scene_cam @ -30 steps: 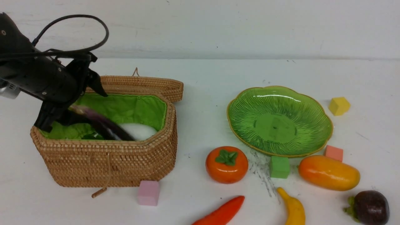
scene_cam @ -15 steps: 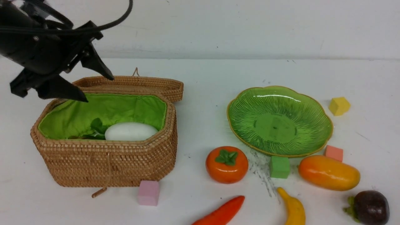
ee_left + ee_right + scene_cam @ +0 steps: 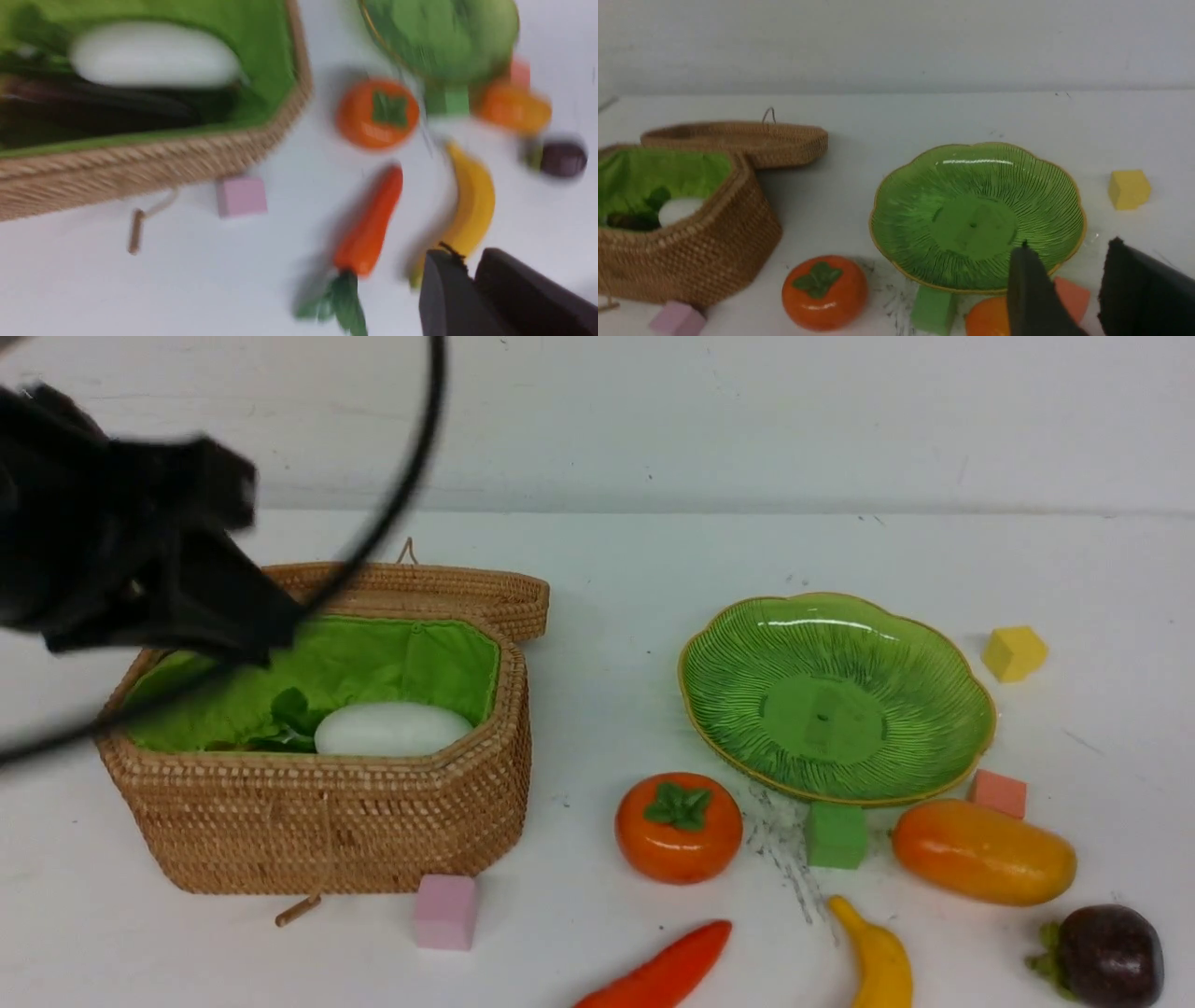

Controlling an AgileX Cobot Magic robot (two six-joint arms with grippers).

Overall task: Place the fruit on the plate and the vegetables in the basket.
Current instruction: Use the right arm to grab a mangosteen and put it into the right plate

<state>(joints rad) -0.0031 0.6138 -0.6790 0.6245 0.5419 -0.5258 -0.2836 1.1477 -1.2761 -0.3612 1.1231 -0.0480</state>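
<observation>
While a white table (image 3: 607, 560) meets a pale wall (image 3: 747, 420), left jaws sit clenched, right jaws parted, empty.

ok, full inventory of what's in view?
basket: 1, tan, table left
lid: 1, tan, open behind basket
radish: 1, white, in basket
eggplant: 1, dark purple, in basket
plate: 1, green, table right
persimmon: 1, orange, before plate
mango: 1, orange-yellow, before plate
banana: 1, yellow, front edge
mangosteen: 1, dark purple, front right
carrot: 1, red-orange, front edge
foam cubes: 4, pink, green, salmon, yellow, scattered
left gripper: 1, black, raised near basket, shut
right gripper: 1, black, near plate, open
</observation>
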